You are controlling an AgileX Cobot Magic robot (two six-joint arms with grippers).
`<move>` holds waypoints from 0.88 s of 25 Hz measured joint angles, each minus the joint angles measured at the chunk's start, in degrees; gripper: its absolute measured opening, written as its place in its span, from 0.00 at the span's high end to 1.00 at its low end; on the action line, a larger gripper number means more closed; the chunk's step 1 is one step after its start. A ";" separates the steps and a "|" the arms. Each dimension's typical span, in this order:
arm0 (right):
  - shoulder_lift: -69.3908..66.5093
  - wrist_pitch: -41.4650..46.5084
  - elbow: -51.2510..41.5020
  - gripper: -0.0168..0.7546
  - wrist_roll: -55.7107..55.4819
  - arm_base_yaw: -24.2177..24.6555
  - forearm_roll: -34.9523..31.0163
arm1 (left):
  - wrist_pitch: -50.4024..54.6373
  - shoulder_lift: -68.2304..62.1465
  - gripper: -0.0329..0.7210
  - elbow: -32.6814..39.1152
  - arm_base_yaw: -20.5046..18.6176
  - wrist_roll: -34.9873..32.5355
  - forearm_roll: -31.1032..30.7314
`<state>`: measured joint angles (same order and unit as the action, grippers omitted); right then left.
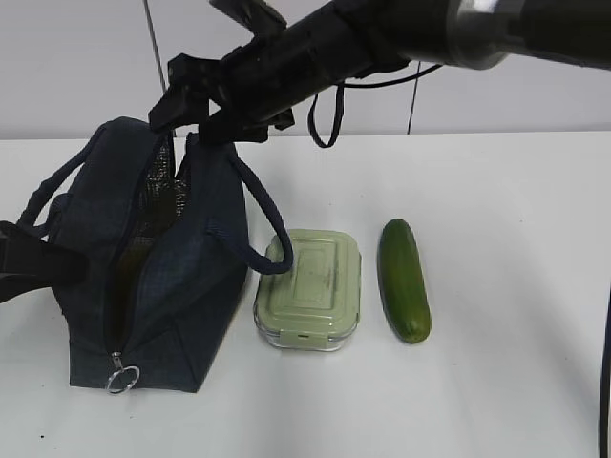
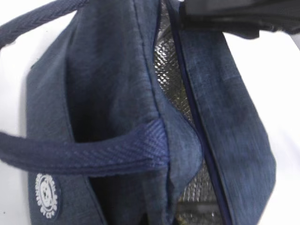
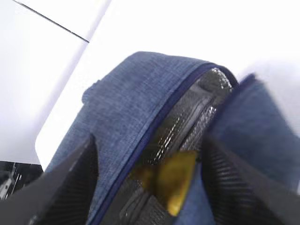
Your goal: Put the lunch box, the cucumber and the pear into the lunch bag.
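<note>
The navy lunch bag (image 1: 186,305) stands open at the left of the table. My right gripper (image 1: 186,110) reaches across and hovers over its mouth; in the right wrist view its gripper (image 3: 149,140) is open, with fingers (image 3: 70,183) wide apart. The yellow pear (image 3: 176,180) lies below them inside the bag against the silver lining, touching neither finger. My left gripper (image 1: 59,262) presses on the bag's left side and appears shut on the fabric rim (image 2: 185,154); its fingers are hidden. The sage-lidded lunch box (image 1: 308,288) and the cucumber (image 1: 404,279) lie on the table to the right of the bag.
The bag's zipper ring pull (image 1: 122,379) hangs at its near end. One rope handle (image 1: 267,224) droops onto the lunch box lid. The white table (image 1: 516,363) runs on to the right; a pale wall stands behind.
</note>
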<state>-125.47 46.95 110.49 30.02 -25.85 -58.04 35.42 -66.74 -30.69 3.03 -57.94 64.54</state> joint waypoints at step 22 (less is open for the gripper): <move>7.29 23.74 2.03 0.32 -24.83 12.61 44.13 | 0.07 0.00 0.98 0.00 0.00 0.00 -0.11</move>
<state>-118.18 70.69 112.52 5.19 -13.23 -13.90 35.49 -66.74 -30.69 3.03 -57.94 64.44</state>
